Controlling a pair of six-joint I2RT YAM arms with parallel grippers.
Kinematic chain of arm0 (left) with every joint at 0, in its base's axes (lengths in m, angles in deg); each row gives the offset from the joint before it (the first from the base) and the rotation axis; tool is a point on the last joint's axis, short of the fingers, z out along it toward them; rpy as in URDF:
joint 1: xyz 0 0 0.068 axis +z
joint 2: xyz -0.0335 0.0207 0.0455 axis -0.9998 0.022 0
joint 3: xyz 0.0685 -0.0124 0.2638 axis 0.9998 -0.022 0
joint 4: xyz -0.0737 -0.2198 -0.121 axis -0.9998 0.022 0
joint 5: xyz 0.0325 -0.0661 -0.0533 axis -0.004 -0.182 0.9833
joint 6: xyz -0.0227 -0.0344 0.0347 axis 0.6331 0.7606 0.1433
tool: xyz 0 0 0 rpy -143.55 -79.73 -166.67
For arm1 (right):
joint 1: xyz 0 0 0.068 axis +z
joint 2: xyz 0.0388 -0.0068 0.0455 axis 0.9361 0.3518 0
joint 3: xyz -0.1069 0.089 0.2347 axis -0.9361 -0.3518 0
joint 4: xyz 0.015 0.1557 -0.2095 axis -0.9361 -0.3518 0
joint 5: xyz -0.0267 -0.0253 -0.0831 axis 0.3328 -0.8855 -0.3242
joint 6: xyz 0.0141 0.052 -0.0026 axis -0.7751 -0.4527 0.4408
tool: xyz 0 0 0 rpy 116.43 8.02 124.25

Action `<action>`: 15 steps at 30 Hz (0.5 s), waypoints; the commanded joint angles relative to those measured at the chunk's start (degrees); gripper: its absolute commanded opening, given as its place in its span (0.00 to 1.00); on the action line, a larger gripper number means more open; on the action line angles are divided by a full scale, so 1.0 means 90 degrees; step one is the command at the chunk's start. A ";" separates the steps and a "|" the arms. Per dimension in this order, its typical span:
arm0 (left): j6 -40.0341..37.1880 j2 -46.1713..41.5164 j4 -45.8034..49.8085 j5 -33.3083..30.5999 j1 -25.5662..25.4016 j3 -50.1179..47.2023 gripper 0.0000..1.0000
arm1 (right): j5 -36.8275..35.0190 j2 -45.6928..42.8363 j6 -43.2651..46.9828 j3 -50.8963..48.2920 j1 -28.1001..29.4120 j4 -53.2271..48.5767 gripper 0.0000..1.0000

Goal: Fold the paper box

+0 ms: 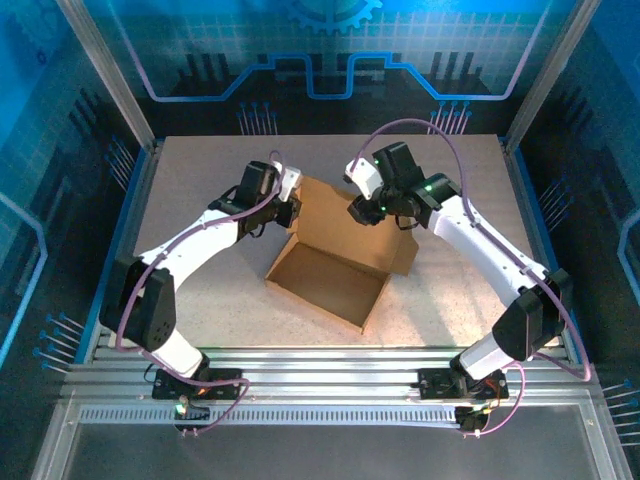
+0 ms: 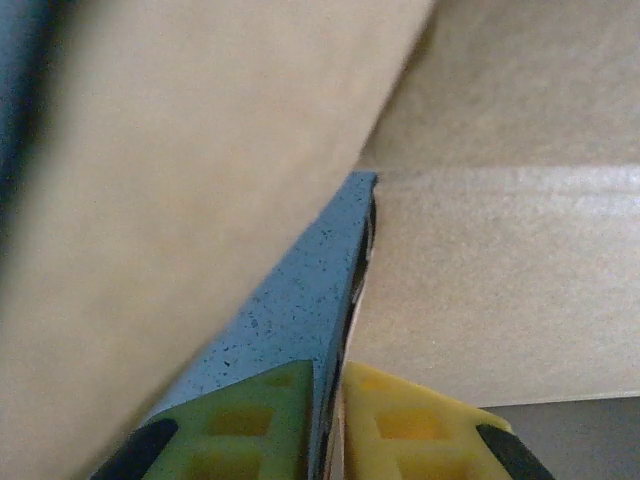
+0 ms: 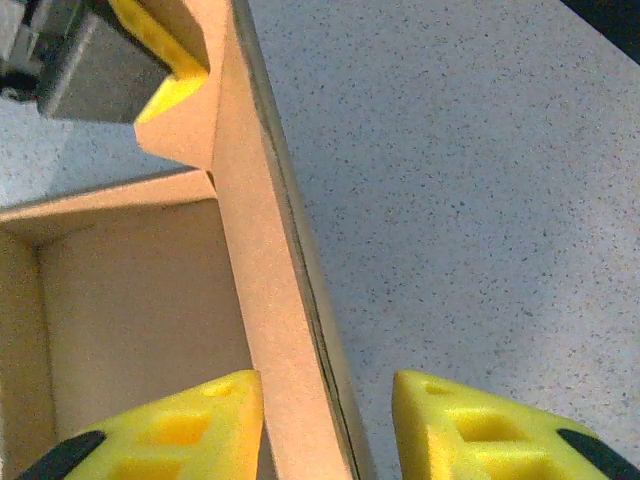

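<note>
The paper box [image 1: 335, 270] sits about the middle of the table [image 1: 200, 180]. It is brown cardboard and half made up: a shallow open tray toward the arms, with a taller panel [image 1: 335, 205] standing along its far side. Both arms reach in from either side and meet at that far end.

The left gripper [image 1: 285, 208] is at the far left corner of the box. Seen from its own wrist, its jaws are all but together, yellow pad [image 2: 300, 310] against yellow, with only a thin sliver of cardboard between them — pinched on a flap of the box, as far as I can see. A blurred sheet of cardboard leans across the left of that view, very near the lens. From the right wrist, the same gripper shows at the top left, a yellow finger [image 3: 165, 85] pressed on a small pointed flap [image 3: 180, 135] at the box's corner.

The right gripper [image 1: 362, 210] is about midway along the taller panel. Its jaws stand apart, astride one upright wall [image 3: 260, 260] of the box — one finger is inside the tray, close against the wall. The other is outside over the speckled table, with a gap between it and the cardboard. They are not closed on it.
</note>
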 commanded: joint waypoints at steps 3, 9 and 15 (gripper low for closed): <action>0.0182 -0.0346 -0.0338 -0.0275 -0.0061 -0.0395 0.16 | 0.0736 -0.0383 -0.0401 -0.0015 -0.0378 -0.0150 0.55; 0.0162 -0.0399 -0.0424 -0.0249 -0.0060 -0.0540 0.17 | 0.0968 -0.1255 -0.0718 -0.1026 -0.1131 0.0014 0.83; 0.0107 -0.0477 -0.0545 -0.0216 -0.0058 -0.0683 0.18 | 0.1275 -0.1849 -0.0857 -0.2087 -0.1937 0.0554 0.93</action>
